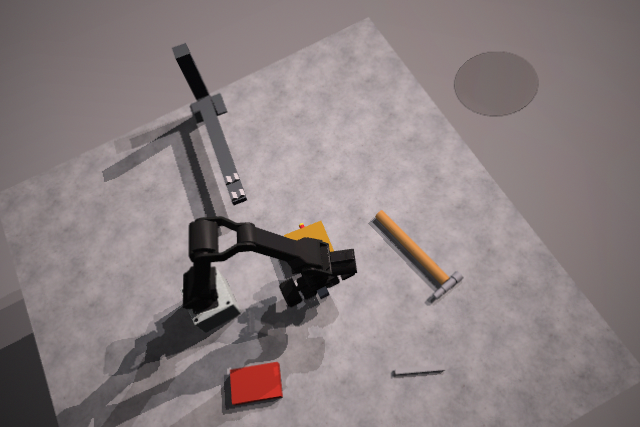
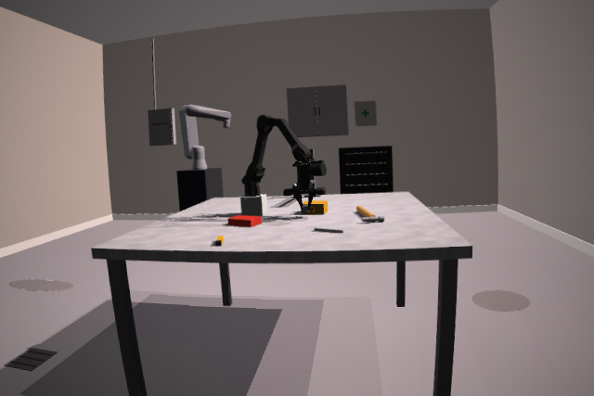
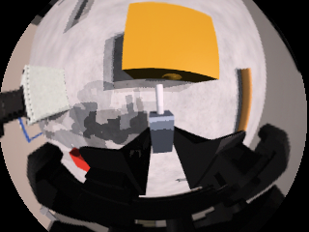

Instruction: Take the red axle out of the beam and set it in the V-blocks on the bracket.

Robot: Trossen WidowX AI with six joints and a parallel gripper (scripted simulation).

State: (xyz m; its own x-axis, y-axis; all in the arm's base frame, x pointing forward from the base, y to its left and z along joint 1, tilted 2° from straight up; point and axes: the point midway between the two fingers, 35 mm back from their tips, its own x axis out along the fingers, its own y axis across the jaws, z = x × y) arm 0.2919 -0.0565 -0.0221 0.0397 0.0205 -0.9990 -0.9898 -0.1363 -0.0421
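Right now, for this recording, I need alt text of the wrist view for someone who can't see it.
Black gripper clamps a blue-gray block with a pale pin pointing at, but short of, the hole in an orange beam. Part of a white block shows left, an orange handle right.

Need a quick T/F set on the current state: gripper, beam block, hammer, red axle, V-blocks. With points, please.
1. The black gripper (image 1: 323, 292) (image 2: 305, 210) (image 3: 160, 130) is shut on a blue-grey block with a pale pin (image 3: 159, 99). True.
2. The pin points away from the orange beam (image 1: 311, 230) (image 2: 320, 205) (image 3: 170, 39). False: it points towards it.
3. A small red end (image 1: 301, 226) shows at the beam's side away from the gripper. True.
4. The red axle sits in the white V-blocks (image 1: 236, 194). False: they hold no axle.
5. The hammer with an orange handle (image 1: 412, 246) (image 2: 365, 212) lies on the red box (image 1: 255, 383) (image 2: 244, 221) (image 3: 79, 159). False: it lies on the table.
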